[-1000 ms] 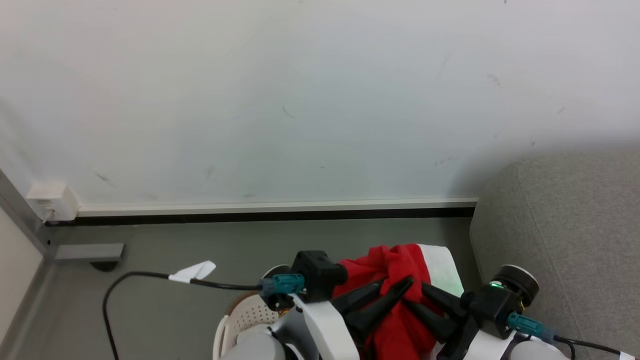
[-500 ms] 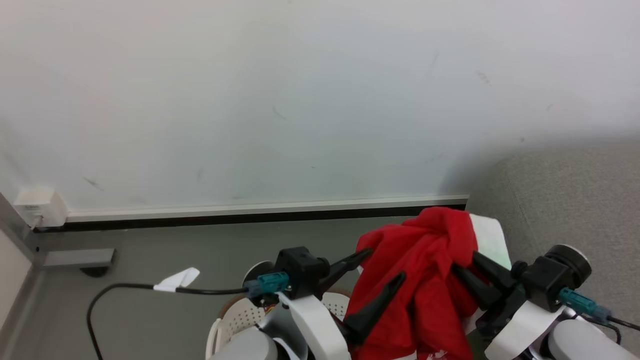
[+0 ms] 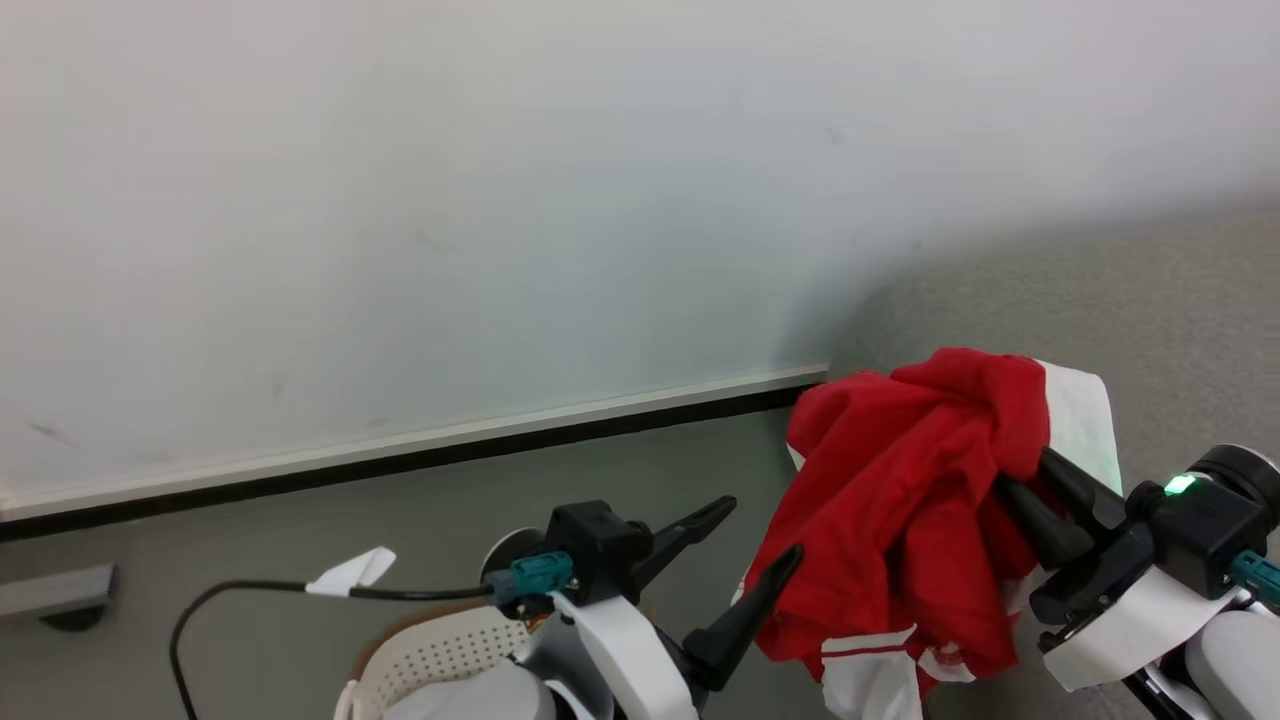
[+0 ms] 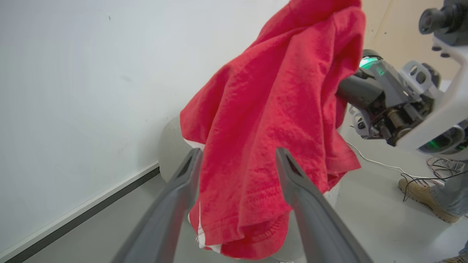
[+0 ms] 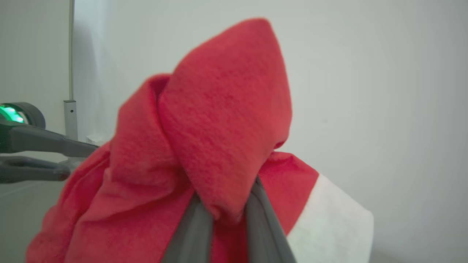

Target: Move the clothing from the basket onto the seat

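The red clothing (image 3: 900,500) with white panels hangs in the air, bunched, beside the rounded end of the grey seat (image 3: 1150,320). My right gripper (image 3: 1020,475) is shut on its upper fold; in the right wrist view the two fingers pinch the clothing (image 5: 219,120) at the right gripper (image 5: 226,204). My left gripper (image 3: 762,527) is open, its fingers spread at the cloth's left edge. The left wrist view shows the clothing (image 4: 278,109) hanging just beyond the left gripper (image 4: 237,160). The basket (image 3: 430,650) lies at the lower left, partly hidden by my left arm.
A white wall with a black baseboard (image 3: 400,460) runs behind. A black cable with a white tag (image 3: 350,572) crosses the grey floor. A person's shoe (image 4: 420,190) and loose wires lie on the floor in the left wrist view.
My left gripper opened and let go of the clothing. The right gripper carried the clothing up and to the right, toward the seat. The camera turned right.
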Available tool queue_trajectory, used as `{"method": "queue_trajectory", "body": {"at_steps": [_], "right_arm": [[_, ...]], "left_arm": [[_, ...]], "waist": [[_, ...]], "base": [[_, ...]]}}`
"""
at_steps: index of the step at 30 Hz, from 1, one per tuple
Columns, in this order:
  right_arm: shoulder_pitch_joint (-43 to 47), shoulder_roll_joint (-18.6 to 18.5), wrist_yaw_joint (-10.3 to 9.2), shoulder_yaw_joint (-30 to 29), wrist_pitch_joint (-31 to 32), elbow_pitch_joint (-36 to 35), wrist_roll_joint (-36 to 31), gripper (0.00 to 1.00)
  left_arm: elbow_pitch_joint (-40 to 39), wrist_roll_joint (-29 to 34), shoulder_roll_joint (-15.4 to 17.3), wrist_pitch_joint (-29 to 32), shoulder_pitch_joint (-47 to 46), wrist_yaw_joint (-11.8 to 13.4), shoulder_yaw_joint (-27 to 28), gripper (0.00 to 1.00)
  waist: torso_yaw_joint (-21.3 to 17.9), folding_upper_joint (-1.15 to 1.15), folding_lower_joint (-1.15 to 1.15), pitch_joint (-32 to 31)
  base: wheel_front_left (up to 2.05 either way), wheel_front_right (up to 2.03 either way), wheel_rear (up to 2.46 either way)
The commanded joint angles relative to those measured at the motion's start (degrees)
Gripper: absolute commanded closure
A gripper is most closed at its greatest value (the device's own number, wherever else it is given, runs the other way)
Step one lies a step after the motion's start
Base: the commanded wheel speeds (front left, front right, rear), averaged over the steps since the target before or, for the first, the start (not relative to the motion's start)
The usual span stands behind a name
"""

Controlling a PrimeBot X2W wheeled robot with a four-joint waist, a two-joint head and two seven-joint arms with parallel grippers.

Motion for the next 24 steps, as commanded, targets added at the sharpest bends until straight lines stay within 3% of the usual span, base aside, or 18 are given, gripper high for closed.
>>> {"method": "queue_trajectory", "body": {"at_steps": [1,12,24], "right_arm": [[0.68,-0.54,-0.14,-0.88,0.0,-0.74,-0.32,1.0],[2.73,-1.07,-0.14,-5.43,1.49,-3.0,-1.34,1.0],[1.45,0.82,-0.14,-12.78,2.34,0.27,-4.21,1.0]], "left_arm": [[0.12,0.23,-0.21,-0.44,-0.08,-0.07,-0.15,0.0],[0.95,-0.08,-0.96,-1.22,-0.62,-0.28,-0.93,0.0],[1.15,-0.07,-0.24,-0.85,-1.2,-0.44,-1.75,0.0]], "waist": [[-2.38,0.0,0.0,0.26],[-6.73,0.0,0.0,0.97],[-6.09,0.0,0.0,4.03]], "base": [[0.0,0.0,0.0],[0.0,0.0,0.0],[0.0,0.0,0.0]]}}
